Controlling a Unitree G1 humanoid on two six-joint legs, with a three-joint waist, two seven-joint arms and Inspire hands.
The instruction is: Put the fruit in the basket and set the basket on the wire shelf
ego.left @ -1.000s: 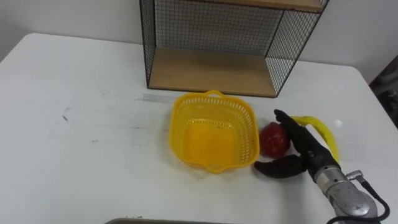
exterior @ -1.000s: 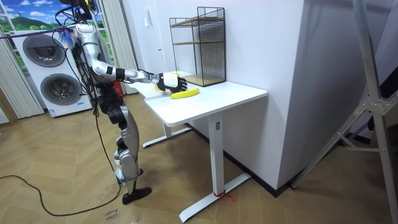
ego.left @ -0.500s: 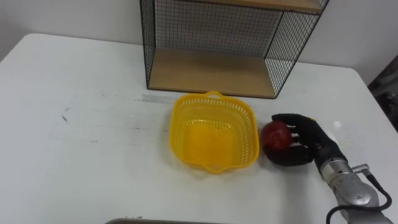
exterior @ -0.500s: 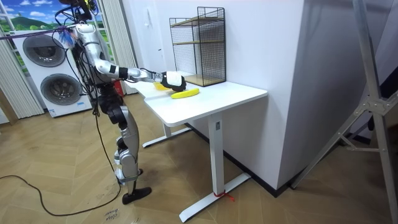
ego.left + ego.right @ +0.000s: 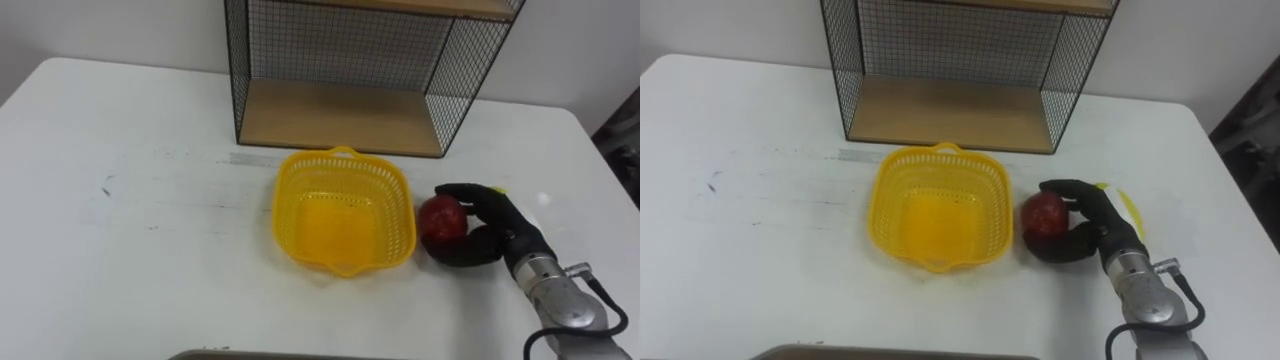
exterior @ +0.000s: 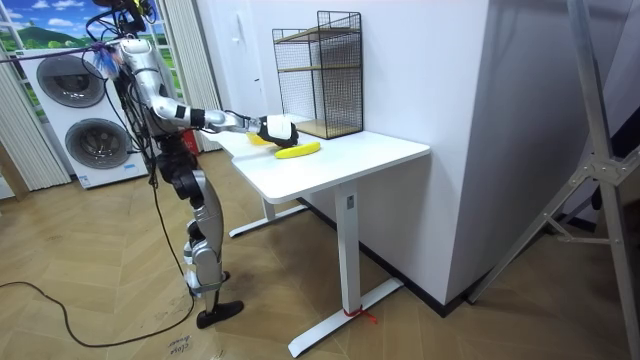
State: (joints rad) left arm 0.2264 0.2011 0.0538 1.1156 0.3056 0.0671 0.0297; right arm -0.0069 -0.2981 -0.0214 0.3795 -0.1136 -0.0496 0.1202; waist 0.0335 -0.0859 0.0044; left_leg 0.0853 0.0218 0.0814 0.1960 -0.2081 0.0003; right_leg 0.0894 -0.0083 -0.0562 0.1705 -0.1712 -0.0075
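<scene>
Now right hand curled round red fruit, just beside yellow basket.

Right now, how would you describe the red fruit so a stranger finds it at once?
On the white table, a yellow basket sits before the wire shelf. Right of the basket lies the red fruit, with the dark fingers of the right hand curled round it. It alone is round and red; the banana by the hand is long and yellow.
</scene>
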